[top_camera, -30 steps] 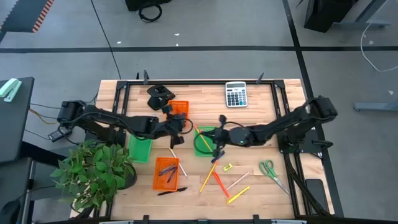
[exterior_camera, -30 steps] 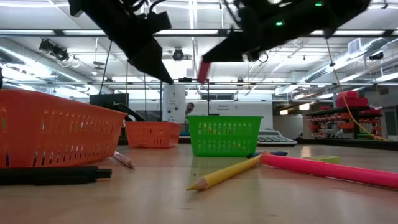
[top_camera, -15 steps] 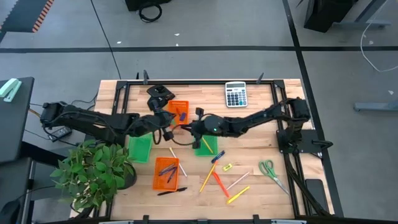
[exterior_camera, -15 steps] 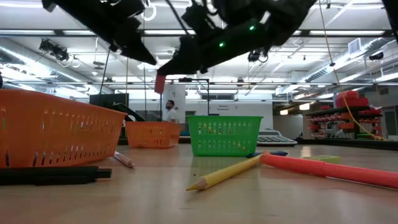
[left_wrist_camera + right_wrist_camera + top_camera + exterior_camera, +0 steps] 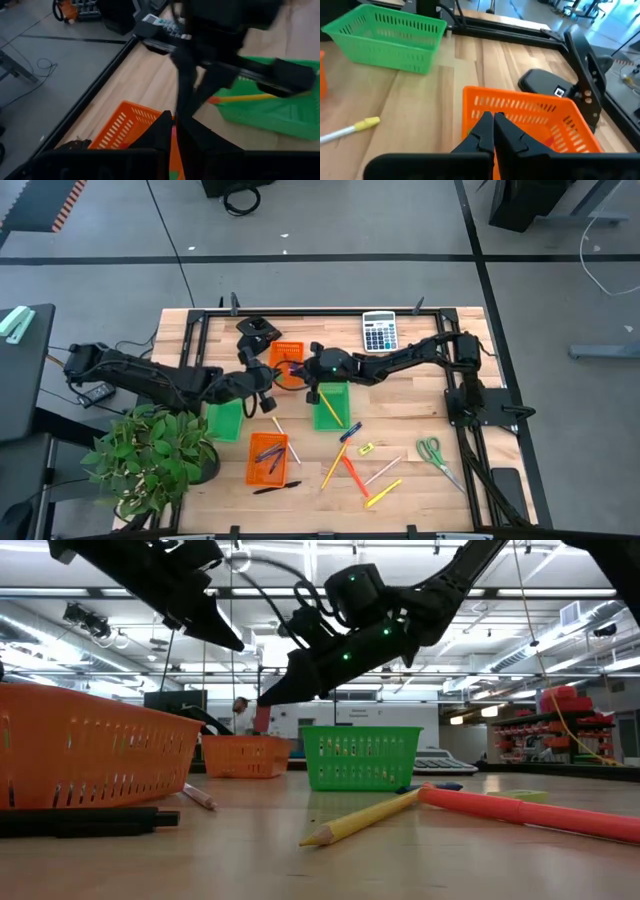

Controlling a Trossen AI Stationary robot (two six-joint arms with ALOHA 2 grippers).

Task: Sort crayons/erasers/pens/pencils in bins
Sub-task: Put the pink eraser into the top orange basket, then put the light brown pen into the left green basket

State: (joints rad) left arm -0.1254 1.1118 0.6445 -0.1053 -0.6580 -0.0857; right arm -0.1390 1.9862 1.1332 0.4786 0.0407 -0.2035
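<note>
— What is different at the right gripper now?
— One second ago it hung high above the green bin. Now it has travelled across and come lower, and the far orange bin lies just under its tips.
— Are its fingers spread?
— No, they are pressed nearly together. In the low view they seem to pinch a small red eraser, which hangs just below the tips and just above the rim of that bin.
— So what does this mean for the sorting?
— I judge the carry is almost finished; only the release remains. Pencils and pens on the table, well in front of this claw, are not yet sorted.
— And the left gripper?
— It waits just beside the same bin, close to the right claw.
</note>
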